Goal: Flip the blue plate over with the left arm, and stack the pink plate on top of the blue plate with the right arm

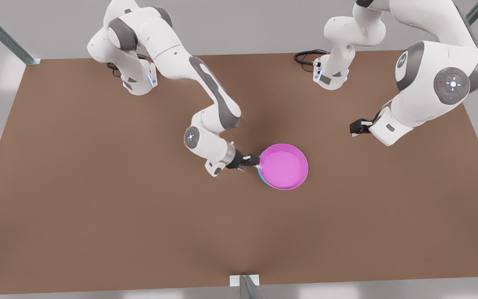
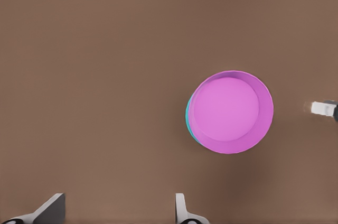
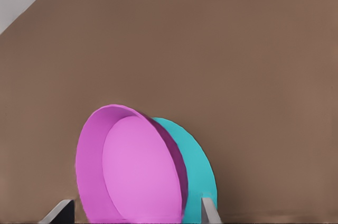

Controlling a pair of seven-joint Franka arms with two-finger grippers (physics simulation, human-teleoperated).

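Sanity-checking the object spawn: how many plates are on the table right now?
2. The pink plate sits mid-table on top of the blue plate, which peeks out as a cyan sliver beneath it beside the right gripper. The left gripper waits apart.

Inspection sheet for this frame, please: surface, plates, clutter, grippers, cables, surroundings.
Surface: brown table, bare apart from the plates.
Job's things: pink plate sits rim-up on the blue plate, slightly offset, so a cyan edge shows.
Clutter: nothing seen.
Grippers: right gripper is raised clear of the stack, fingers open with no rim between them. Left gripper is open and waits apart from the stack, on the front view's right.
Cables: black loop at the left arm's base, smaller loop at the right arm's.
Surroundings: grey floor, metal frame struts.
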